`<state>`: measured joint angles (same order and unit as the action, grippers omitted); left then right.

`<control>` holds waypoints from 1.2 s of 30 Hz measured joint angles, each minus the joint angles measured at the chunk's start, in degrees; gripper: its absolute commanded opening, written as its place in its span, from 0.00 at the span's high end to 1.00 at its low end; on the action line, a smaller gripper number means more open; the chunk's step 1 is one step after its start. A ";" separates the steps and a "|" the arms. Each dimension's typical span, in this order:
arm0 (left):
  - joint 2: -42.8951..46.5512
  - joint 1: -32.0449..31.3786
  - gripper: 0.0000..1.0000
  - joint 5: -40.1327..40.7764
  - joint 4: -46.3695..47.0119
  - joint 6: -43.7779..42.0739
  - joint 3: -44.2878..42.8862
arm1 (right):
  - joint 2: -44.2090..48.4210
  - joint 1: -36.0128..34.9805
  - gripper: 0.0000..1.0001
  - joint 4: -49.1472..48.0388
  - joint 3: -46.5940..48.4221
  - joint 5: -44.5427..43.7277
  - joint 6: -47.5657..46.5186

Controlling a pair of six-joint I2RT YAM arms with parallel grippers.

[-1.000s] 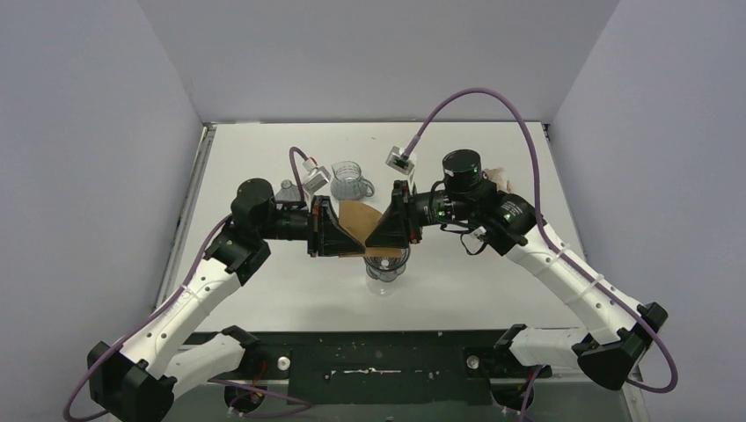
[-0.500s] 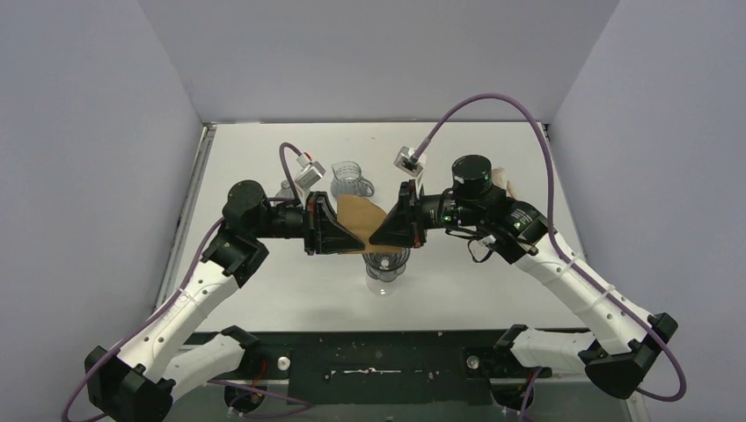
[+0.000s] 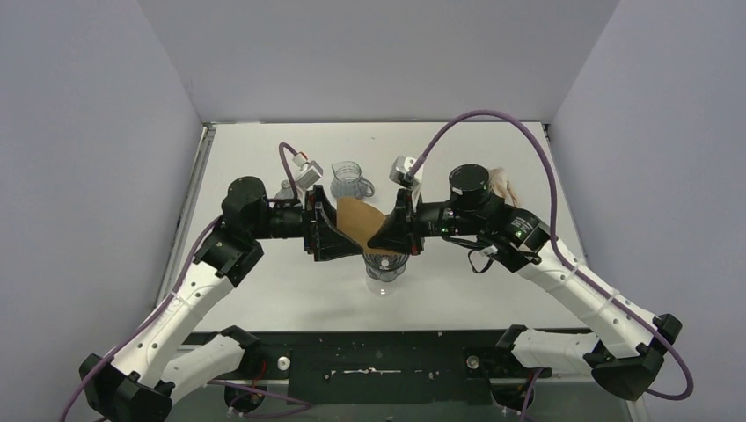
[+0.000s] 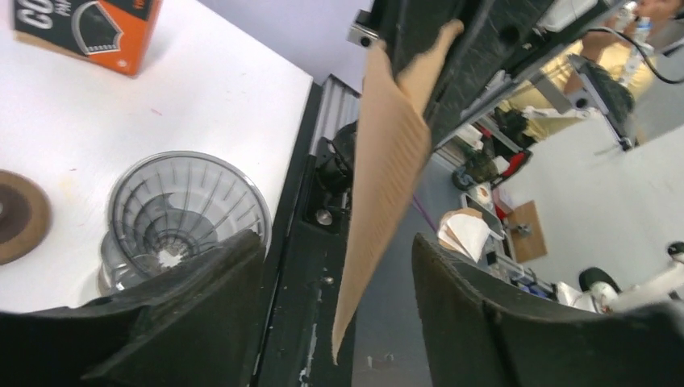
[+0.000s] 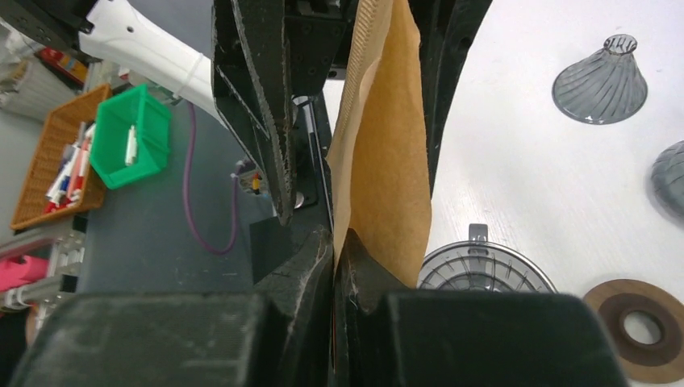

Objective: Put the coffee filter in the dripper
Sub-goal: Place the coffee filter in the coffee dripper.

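Now that the left fingers [image 4: 202, 322] have sprung wide and let go, the tan coffee filter [image 4: 387, 161] hangs flat from the right fingers [image 5: 302, 278] alone. They are pinched tight on its edge, high over the dripper [image 4: 189, 214] at the lower left of the left wrist view. Seating it now looks like the right arm's job. One filter, one upright dripper, one inverted grey cone [image 5: 601, 81], one brown ring [image 5: 641, 330], one glass jug [image 3: 350, 180].

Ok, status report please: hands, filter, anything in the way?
Left hand open, either side of brown filter. Right hand shut on it, above dripper. Dripper empty, nothing blocking.
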<state>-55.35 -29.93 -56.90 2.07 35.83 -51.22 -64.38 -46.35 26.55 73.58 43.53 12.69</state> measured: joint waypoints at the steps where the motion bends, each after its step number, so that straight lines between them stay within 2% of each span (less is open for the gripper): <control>1: 0.00 0.09 0.31 1.05 -2.58 -1.62 -0.98 | 0.02 -0.46 1.00 0.28 0.00 -0.68 -1.42; 9: 0.04 0.33 0.24 10.16 -21.40 -13.46 -10.51 | 0.02 -3.87 1.00 5.22 0.02 -6.25 -14.49; 17: 0.02 0.33 0.21 15.82 -34.07 -21.29 -18.91 | 0.24 -5.70 1.00 10.08 0.35 -13.49 -29.77; 26: -2.12 0.31 0.20 18.64 -39.56 -26.23 -28.89 | 0.22 -7.74 1.00 15.67 3.43 -18.73 -50.84; 33: -5.20 -0.13 0.21 20.83 -41.16 -28.89 -30.42 | -0.85 -9.03 1.00 18.69 5.75 -20.33 -62.31; 36: -7.21 -2.32 0.22 22.73 -42.07 -29.66 -30.86 | -2.73 -9.64 1.00 20.02 7.41 -21.09 -65.05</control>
<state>-62.57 -32.25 -34.17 -40.01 6.17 -82.08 -67.11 -55.99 46.57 80.99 22.44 -52.36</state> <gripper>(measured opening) 0.789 0.023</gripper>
